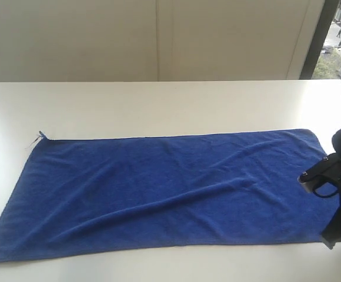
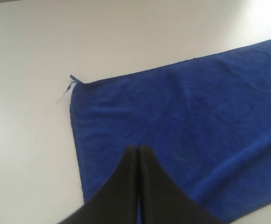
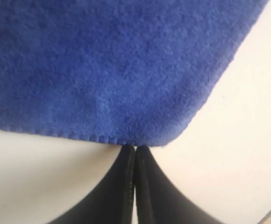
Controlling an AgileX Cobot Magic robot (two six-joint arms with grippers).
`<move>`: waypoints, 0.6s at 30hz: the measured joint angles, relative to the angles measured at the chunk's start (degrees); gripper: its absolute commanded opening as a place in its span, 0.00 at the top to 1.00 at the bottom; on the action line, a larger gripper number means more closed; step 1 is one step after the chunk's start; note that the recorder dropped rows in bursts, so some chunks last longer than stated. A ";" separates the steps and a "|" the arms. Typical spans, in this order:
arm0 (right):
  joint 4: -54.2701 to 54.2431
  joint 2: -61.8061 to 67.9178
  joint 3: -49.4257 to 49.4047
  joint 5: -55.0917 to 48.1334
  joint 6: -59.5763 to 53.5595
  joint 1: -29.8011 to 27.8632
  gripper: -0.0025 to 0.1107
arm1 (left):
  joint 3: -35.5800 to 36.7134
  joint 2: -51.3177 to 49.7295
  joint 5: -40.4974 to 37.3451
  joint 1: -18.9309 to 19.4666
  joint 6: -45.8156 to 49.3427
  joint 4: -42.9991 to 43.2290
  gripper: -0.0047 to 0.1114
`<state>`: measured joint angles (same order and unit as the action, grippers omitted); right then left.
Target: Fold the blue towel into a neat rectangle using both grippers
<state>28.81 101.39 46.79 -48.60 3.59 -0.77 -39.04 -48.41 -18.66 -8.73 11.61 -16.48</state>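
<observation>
Towel (image 1: 159, 188) flat; left fingers (image 2: 126, 179) pressed together over one end, right fingers (image 3: 123, 179) together at corner.

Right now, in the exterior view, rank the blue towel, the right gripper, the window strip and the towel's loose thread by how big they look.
1. blue towel, by far.
2. right gripper, cut off by the frame edge.
3. window strip, smaller, also cut off.
4. loose thread, tiny.

Exterior looks across the table (image 1: 159, 106) — wrist views share its towel (image 1: 159, 194), nearer.
</observation>
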 measured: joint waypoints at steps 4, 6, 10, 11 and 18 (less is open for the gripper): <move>1.41 -0.10 -1.25 -0.34 1.81 -0.04 0.98 | 0.00 0.00 0.00 0.00 0.00 0.00 0.96; 1.51 -2.02 -1.25 3.31 3.25 -0.14 0.98 | 0.00 0.00 0.00 0.00 0.08 0.00 0.96; 1.40 -6.84 -1.34 10.84 4.53 -0.14 0.98 | 0.00 0.00 0.00 0.00 0.08 -0.12 0.96; 1.17 -6.88 -1.34 12.63 5.33 -0.14 0.98 | 0.00 0.00 0.00 0.00 0.08 -0.24 0.96; -1.50 -3.07 -1.34 16.38 6.61 -0.18 0.98 | 0.00 0.00 0.00 0.00 0.08 -0.24 0.96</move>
<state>27.31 98.32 45.45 -32.23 10.20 -0.96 -39.04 -48.41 -18.66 -8.73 11.69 -16.72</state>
